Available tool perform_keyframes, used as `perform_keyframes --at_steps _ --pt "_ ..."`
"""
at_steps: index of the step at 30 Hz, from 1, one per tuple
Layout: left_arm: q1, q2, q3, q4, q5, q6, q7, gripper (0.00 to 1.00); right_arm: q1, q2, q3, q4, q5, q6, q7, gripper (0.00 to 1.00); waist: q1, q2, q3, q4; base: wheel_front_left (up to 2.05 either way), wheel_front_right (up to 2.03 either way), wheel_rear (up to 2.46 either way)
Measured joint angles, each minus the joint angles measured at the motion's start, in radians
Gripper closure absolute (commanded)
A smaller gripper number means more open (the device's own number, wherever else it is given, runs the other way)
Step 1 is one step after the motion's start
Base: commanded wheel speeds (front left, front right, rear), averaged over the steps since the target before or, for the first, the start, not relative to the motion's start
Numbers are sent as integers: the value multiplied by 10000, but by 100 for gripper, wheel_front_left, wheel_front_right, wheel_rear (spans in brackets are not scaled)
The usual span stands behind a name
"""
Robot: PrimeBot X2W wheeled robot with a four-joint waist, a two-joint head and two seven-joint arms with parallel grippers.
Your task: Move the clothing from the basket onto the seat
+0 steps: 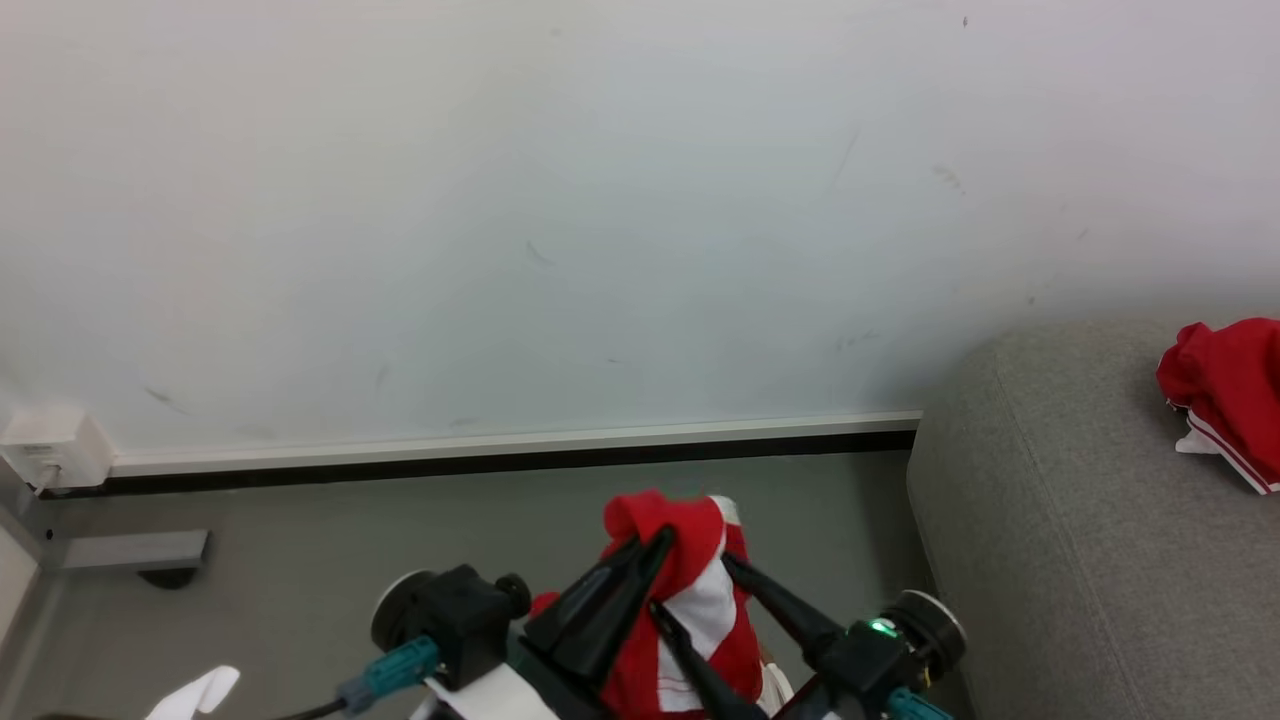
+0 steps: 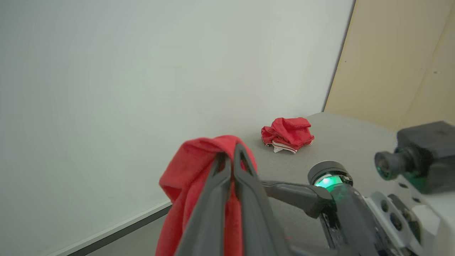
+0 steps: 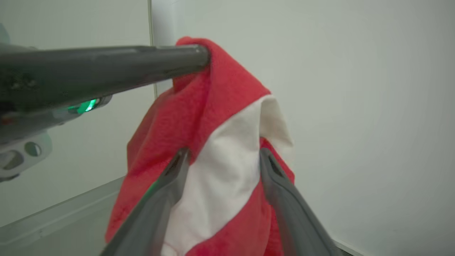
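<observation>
Left gripper point(image 1: 657, 545) clamps clothing point(image 1: 685, 520); wall point(image 1: 600, 200) ahead; seat point(image 1: 1080, 520) rightward.

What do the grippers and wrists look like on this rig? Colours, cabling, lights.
Left gripper and right gripper each have two long, tapered dark grey fingers. Black wrist housings with round caps; green light on the right. Teal connector with dark cable at the left.

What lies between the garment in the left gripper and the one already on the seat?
Nothing: in the left wrist view, bare grey seat separates the held garment from the crumpled garment.
</observation>
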Motion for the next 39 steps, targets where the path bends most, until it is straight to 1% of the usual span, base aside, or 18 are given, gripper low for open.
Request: perform_keyframes --at_steps 4,8,9,10,14,19,21,23,25,27,32,39 --pt "-9 36 -190 -107 -59 -215 188 100 -408 12 585 416 593 0 407 0 0 0 24 -24 0 0 0" --pt "-12 52 -316 -92 -182 -399 272 100 -842 -10 1035 698 1287 0 500 0 0 0 24 -38 0 0 0" --pt "-11 52 -339 -79 -184 -403 276 100 -918 -27 1122 731 1511 0 506 45 0 0 16 -40 0 0 0" --pt "-11 50 -355 -67 -186 -418 286 100 -998 -65 1166 759 1657 0 500 100 0 0 8 -38 0 0 0" --pt "-11 27 -385 42 -230 -443 288 100 -1237 -263 1453 848 2182 0 460 100 0 0 -3 -21 0 0 0" --pt "-12 81 -322 242 -244 -360 244 100 -1383 -418 1567 928 2443 0 299 100 0 0 8 -38 0 0 0" --pt "-11 107 -301 326 -236 -324 171 75 -1426 -472 1559 941 2516 0 234 100 0 0 17 -67 0 0 0" --pt "-5 121 -309 416 -163 -268 100 56 -1463 -535 1563 941 2571 0 192 100 0 0 23 -105 0 0 0" --pt "9 123 -295 493 -150 -245 33 0 -1470 -623 1540 940 2591 0 155 100 0 0 40 -157 0 0 0" --pt "30 117 -291 571 -130 -174 -54 0 -1470 -723 1452 930 2591 0 140 100 0 0 64 -220 0 0 0" --pt "83 98 -309 823 -102 -165 -159 0 -1472 -915 1187 802 2458 0 65 100 0 0 144 -506 0 0 0" --pt "115 42 -299 1018 -92 -178 -276 0 -1499 -1110 656 527 2104 0 81 100 0 0 304 -1242 0 0 0"
